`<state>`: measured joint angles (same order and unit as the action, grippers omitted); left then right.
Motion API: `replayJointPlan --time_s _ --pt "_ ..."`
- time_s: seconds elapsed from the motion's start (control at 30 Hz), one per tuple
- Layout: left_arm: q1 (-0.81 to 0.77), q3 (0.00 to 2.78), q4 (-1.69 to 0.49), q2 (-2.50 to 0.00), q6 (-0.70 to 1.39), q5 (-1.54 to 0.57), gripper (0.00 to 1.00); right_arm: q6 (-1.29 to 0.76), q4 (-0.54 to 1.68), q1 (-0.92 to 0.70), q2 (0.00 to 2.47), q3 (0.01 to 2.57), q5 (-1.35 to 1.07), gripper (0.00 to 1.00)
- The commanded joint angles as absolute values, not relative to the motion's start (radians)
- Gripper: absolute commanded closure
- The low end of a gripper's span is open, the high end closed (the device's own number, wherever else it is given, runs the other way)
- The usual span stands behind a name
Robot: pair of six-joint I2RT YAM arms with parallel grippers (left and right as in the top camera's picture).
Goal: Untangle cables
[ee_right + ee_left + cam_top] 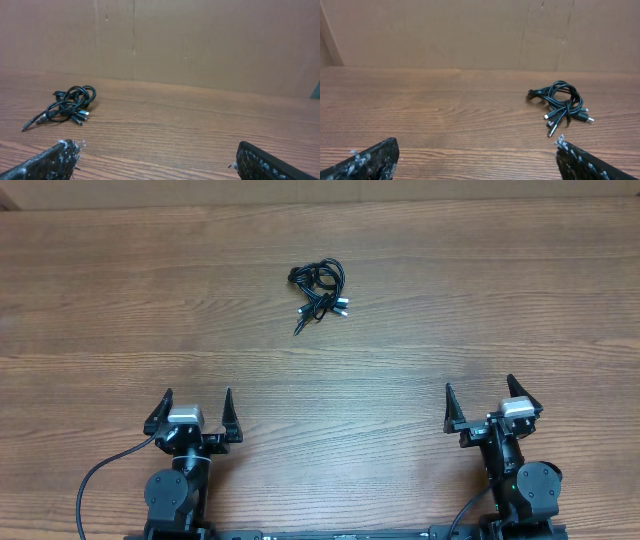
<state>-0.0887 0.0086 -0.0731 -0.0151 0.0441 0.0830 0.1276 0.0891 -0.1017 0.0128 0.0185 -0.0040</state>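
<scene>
Looking light and floppy, cables (320, 288) want a plug-end pinch; left end effector (197, 396) and right end effector (480, 386) sit released.

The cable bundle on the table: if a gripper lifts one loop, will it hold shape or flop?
The cables are thin cords in loose loops, so they would likely droop, not stay stiff. Tangled together, the bunch probably rises as one. It looks light; a push would likely slide it on the table.

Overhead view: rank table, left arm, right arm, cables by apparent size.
1. table
2. left arm and right arm: look alike, not ranked against each other
3. cables: smallest, one small bunch
</scene>
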Motion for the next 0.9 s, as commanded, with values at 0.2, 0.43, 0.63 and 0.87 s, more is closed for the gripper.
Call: replayJointPlan --time_s 0.2,0.43,0.63,0.87 --pt "-0.078 0.005 -0.072 -0.006 0.022 0.078 0.00 0.129 0.084 -0.105 0.003 0.008 -0.012 0.00" --pt "-0.078 0.005 -0.072 -0.006 0.022 0.078 0.00 0.129 0.084 -0.105 0.003 0.008 -0.012 0.00" --pt "-0.078 0.005 -0.072 -0.006 0.022 0.078 0.00 0.129 0.084 -0.105 0.003 0.008 -0.012 0.00" --pt "-0.078 0.005 -0.070 -0.006 0.022 0.103 0.00 0.129 0.084 -0.105 0.003 0.008 -0.012 0.00"
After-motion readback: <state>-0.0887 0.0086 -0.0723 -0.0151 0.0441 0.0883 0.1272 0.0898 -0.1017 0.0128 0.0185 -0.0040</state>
